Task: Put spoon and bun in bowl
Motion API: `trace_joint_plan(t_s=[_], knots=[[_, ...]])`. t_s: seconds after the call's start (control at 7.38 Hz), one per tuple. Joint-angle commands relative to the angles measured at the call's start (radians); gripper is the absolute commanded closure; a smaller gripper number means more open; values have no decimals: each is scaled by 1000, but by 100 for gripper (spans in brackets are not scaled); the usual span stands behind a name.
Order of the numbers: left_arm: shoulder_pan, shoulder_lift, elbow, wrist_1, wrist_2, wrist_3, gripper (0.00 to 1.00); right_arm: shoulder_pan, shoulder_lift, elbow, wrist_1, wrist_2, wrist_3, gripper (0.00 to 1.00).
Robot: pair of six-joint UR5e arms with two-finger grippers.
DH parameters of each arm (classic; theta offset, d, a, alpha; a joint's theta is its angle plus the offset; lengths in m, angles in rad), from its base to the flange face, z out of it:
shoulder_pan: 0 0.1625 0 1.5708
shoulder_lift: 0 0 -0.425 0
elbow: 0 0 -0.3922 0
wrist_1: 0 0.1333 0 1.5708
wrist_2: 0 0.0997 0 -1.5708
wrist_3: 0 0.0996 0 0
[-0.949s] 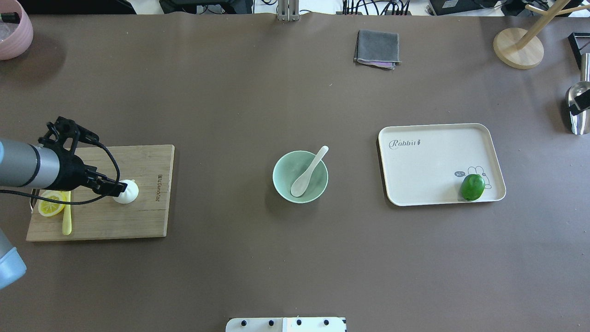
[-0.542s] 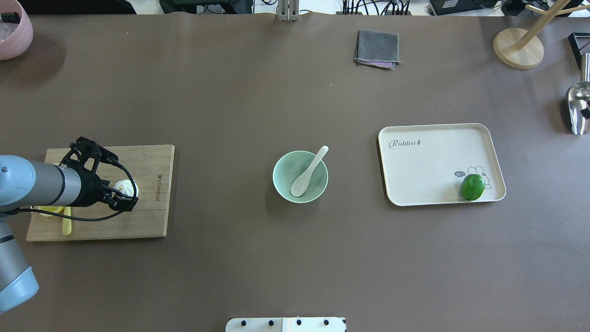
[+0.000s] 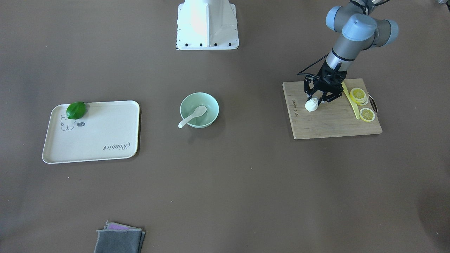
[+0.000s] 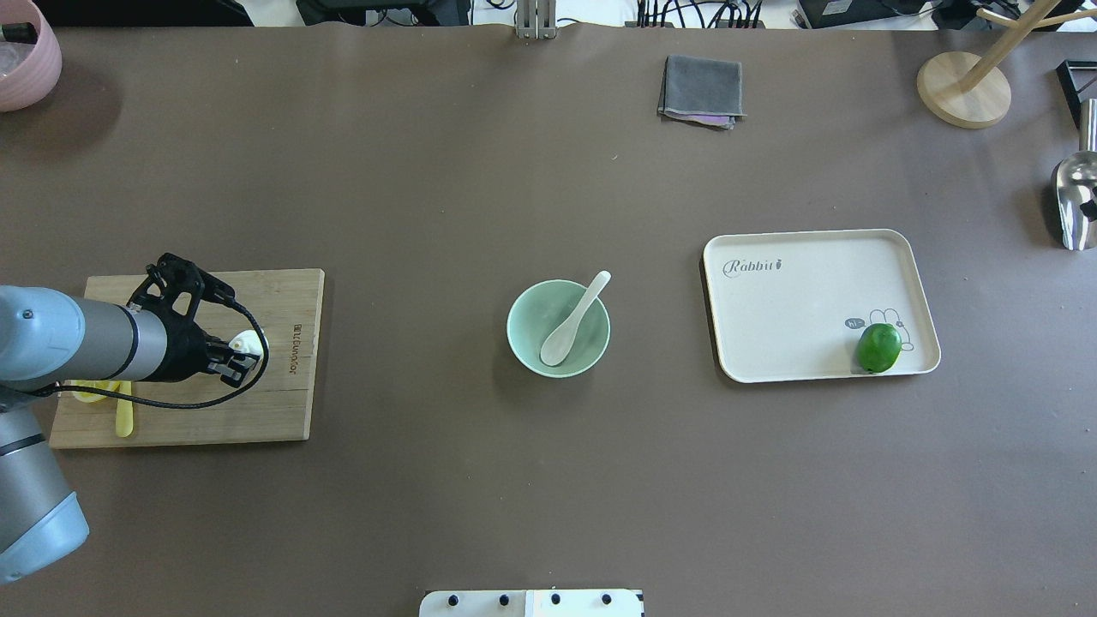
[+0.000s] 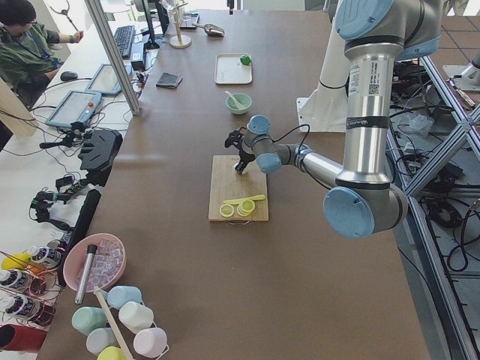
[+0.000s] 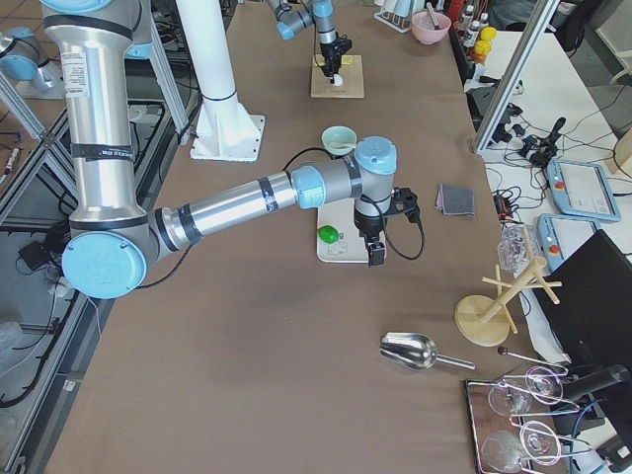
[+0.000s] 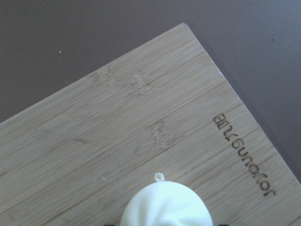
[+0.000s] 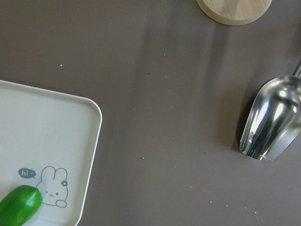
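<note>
On the bamboo cutting board point(image 4: 283, 403) at the robot's left end of the tabletop point(image 4: 514, 471), your left tool point(image 4: 238, 358) is clenched on the bun point(image 3: 311, 104), pinching its round white body from the sides. Whether the bun rests on the wood or hangs just above it cannot be read for certain. Half your job looks done: the spoon point(image 4: 572, 321) lies with its scoop in the bowl point(image 4: 527, 313) and its handle propped over the rim on the operators' side, mid-tabletop and well apart from the board. A side pinch suits a soft dome with no handle, though too hard a squeeze could dent it and too light a one could let it slip. The next leg likely calls for a lift, a carry across bare tabletop, and a release into the open half of the bowl beside the scoop, so the spoon is not tipped out. Lemon slices point(image 3: 358, 94) and a thin yellow knife point(image 3: 351, 100) lie behind the tool, off that path. Your right tool point(image 6: 376, 255) hangs near the corner of the cream tray point(image 4: 806, 291) holding a lime point(image 4: 878, 347); you cannot tell whether it is released or clenched.
</note>
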Motion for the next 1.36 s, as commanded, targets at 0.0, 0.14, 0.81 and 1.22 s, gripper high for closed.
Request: trace_joint_plan(t_s=[0.0, 0.14, 0.81, 1.22], knots=[[-2, -105, 0, 12, -4, -4, 89, 0, -1, 3, -2, 0, 1, 0], [0, -197, 29, 18, -3, -36, 87, 0, -2, 4, -2, 0, 3, 0], [178, -614, 216, 8, 98, -303, 50, 0, -10, 6, -2, 2, 3, 0], [179, -632, 236, 6, 157, -346, 3, 0, -8, 6, -2, 2, 6, 0]])
